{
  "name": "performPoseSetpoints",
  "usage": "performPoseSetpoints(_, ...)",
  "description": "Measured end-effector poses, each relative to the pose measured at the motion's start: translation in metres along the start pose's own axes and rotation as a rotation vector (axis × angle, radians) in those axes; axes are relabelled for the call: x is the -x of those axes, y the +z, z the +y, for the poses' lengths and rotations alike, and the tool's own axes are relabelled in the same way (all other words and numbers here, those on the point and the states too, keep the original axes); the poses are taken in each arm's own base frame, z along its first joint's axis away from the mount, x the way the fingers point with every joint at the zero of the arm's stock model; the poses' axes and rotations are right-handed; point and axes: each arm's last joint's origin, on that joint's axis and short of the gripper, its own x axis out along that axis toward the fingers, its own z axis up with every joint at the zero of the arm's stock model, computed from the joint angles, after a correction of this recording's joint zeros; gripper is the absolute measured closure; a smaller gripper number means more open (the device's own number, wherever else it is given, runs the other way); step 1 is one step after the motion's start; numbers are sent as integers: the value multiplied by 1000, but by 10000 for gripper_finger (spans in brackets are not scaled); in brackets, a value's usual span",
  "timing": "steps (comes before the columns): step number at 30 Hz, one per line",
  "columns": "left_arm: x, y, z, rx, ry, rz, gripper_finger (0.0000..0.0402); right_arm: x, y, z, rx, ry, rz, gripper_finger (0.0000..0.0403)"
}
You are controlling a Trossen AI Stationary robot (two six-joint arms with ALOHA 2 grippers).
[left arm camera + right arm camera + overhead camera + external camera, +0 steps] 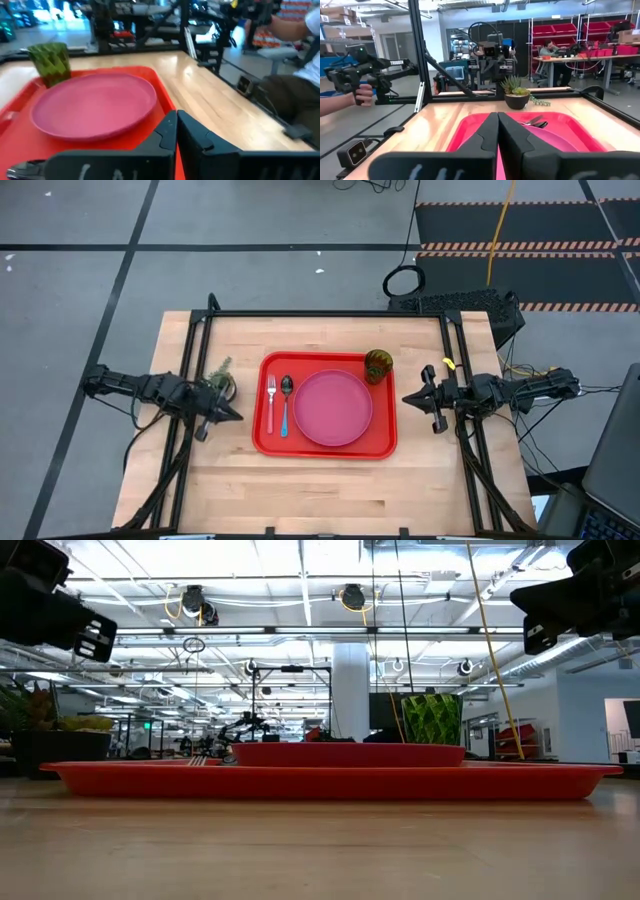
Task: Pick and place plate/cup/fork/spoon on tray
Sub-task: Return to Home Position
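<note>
Four pieces sat on the tray (325, 448) from above: plate (332, 408), cup (378, 365), fork (271, 402), spoon (286, 402). Level with the table (320, 850), nothing touched them. Wrist views showed left end effector (176, 116) and right end effector (498, 117) closed, empty; we judged a low swing could clip the cup.

In the low view the tray (330, 782) rim hides all of the plate (350, 754) but its edge, and the plate covers the base of the cup (432, 718); the fork's tines can be made out there. The left gripper (95, 637) at upper left and the right gripper (535, 625) at upper right are cut off by the frame's edges.
</note>
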Motion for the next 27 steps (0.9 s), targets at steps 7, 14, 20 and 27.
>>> performPoseSetpoints(7,0,3,1,15,30,-23,396,0,0,0,2,-1,0,403)
performPoseSetpoints(14,0,2,1,-33,33,-22,373,0,0,0,2,-1,0,403)
performPoseSetpoints(20,0,2,1,-30,33,-22,371,0,0,0,2,-1,0,403)
performPoseSetpoints(27,0,3,1,-30,33,-23,371,0,0,0,2,-1,0,403)
